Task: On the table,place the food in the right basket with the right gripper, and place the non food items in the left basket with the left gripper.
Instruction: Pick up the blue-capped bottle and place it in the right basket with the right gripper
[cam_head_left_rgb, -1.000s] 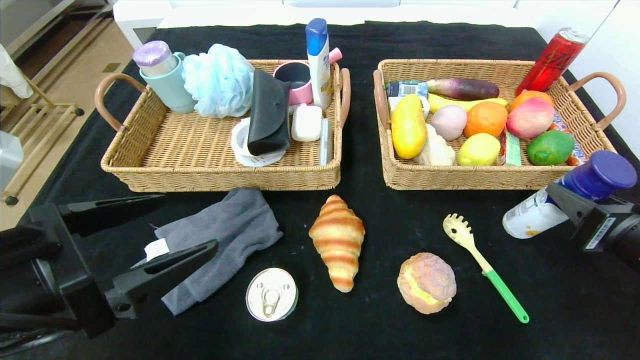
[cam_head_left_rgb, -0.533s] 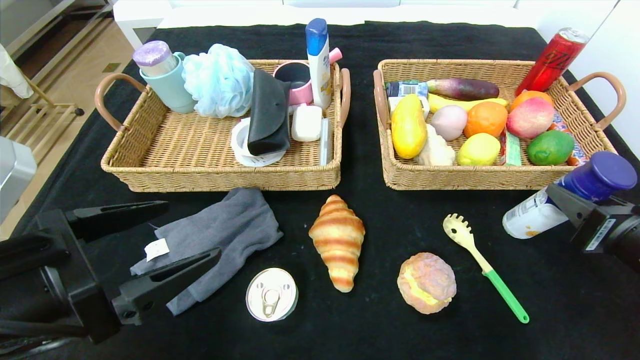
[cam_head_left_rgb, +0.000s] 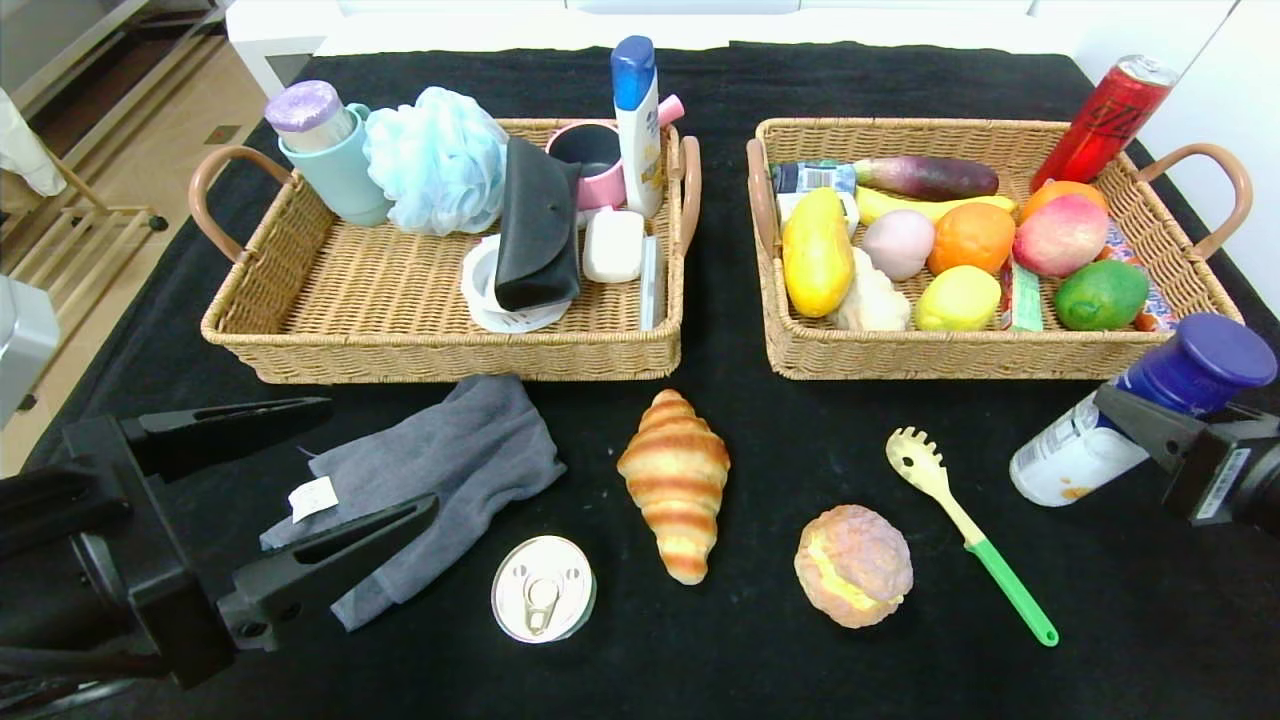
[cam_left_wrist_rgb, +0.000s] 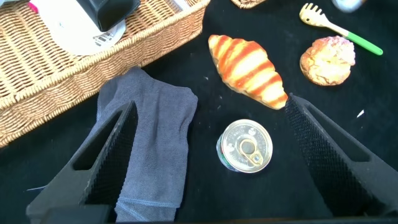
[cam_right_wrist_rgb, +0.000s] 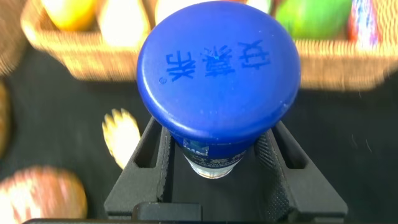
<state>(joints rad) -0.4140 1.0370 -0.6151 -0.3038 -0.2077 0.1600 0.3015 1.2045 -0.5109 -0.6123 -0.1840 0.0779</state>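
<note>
Fingers of the right gripper (cam_head_left_rgb: 1150, 425) are clamped on the neck of a white bottle (cam_head_left_rgb: 1075, 462) w/ a blue cap (cam_right_wrist_rgb: 217, 68), held off the tabletop near its right edge, just in front of the right basket (cam_head_left_rgb: 985, 352) at that basket's front right corner. Bottle's long axis is tilted: cap up toward the robot's right, base down toward the tabletop's centre. Judging by the task, the bottle counts as food, so the coming move turns on one thing: the basket lies straight back from the grip, w/ only the front wall to clear, and the gap by the green lime (cam_head_left_rgb: 1100, 295) looks like the nearest free spot. Cap carries embossed Chinese characters, seen in the right wrist view; I can't read them reliably. Bottle label is too small to read. Left gripper (cam_head_left_rgb: 320, 465) hangs w/ fingers spread wide and nothing between them, above the grey cloth (cam_head_left_rgb: 440, 480) near the tabletop's front left, in front of the left basket (cam_head_left_rgb: 450, 355); cloth has a small white tag. Closest to that arm is the tin can (cam_head_left_rgb: 543, 588), pull-tab up. On the front middle of the tabletop lie a croissant (cam_head_left_rgb: 677, 482), a cream puff (cam_head_left_rgb: 853, 565) and a pasta spoon (cam_head_left_rgb: 965, 530) w/ green handle.
</note>
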